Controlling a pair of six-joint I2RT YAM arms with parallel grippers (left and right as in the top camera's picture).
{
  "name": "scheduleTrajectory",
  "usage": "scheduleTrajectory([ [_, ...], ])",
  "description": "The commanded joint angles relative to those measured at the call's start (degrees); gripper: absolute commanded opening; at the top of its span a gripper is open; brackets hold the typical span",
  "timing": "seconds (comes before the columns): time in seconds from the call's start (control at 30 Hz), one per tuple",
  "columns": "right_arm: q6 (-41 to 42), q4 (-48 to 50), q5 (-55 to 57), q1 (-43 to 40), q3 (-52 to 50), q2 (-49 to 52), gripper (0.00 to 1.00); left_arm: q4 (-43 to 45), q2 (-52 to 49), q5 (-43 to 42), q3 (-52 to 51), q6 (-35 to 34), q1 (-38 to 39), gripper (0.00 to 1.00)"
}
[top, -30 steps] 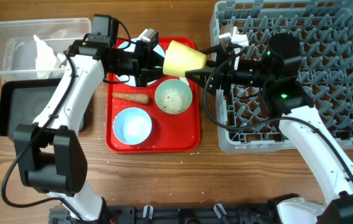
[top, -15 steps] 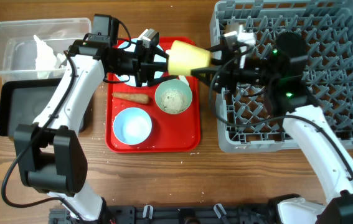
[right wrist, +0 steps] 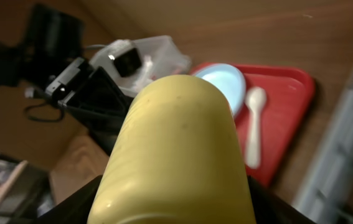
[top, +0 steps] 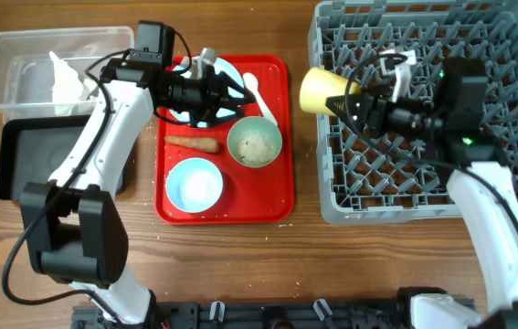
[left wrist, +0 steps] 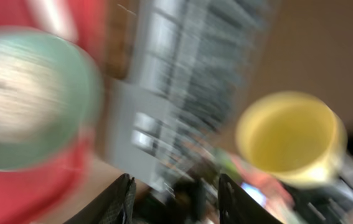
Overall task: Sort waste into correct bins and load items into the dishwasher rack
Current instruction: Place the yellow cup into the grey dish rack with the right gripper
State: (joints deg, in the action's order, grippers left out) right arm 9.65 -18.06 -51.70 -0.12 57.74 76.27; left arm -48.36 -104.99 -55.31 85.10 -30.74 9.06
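The right fingers (top: 344, 111) are clenched on the small yellow plastic cup (top: 321, 89). The cup lies on its side with its mouth facing left, over the far-left edge of the large square grey lattice dishwasher rack (top: 478, 174). The left fingers (left wrist: 121, 202) are spread and hold nothing, above the far part of the flat red serving tray (top: 277, 206) on the wooden bench (top: 240, 265). On that tray sit:

- a white plastic spoon (top: 259, 97)
- a greenish-white bowl (top: 255, 143) with pale crumbs in it
- a light blue bowl (top: 195, 183)
- a brown carrot-like stick (top: 193, 143)

Far left, a crumpled white napkin (top: 68, 79) lies in the clear rectangular tub (top: 21, 46).
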Motion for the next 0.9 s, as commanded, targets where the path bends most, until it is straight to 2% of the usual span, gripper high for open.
scheduleTrajectory([
  [0.0, -2.19, -6.56, 16.48, 0.15, 1.18, -7.65, 0.53, -0.26, 1.16, 23.54, 0.83, 0.48, 0.11, 0.44],
  [0.03, -2.21, -8.85, 19.41, 0.15, 1.36, -8.85, 0.53, -0.35, 1.16, 26.12, 0.83, 0.50, 0.11, 0.44],
  [0.07, -2.16, -14.84, 28.65, 0.22, 1.97, -11.47, 0.53, -0.70, 1.16, 30.05, 0.83, 0.50, 0.11, 0.44],
  [0.17, -2.19, -22.12, 42.10, 0.63, 3.04, -14.01, 0.53, -1.18, 1.16, 33.48, 0.83, 1.81, 0.11, 0.44],
  [0.33, -1.07, -32.81, 56.17, 1.42, 5.01, -13.99, 0.53, -2.12, 1.16, 37.99, 0.83, 3.76, 0.11, 0.44],
  [0.6, 1.03, -38.53, 55.95, 2.71, 5.05, -5.44, 0.54, -2.25, 1.16, 42.40, 0.83, 5.07, 0.11, 0.44],
  [0.87, 1.44, -36.11, 55.52, 6.34, 5.05, 0.22, 0.56, -2.23, 1.16, 43.54, 0.83, 5.07, 0.11, 0.44],
])
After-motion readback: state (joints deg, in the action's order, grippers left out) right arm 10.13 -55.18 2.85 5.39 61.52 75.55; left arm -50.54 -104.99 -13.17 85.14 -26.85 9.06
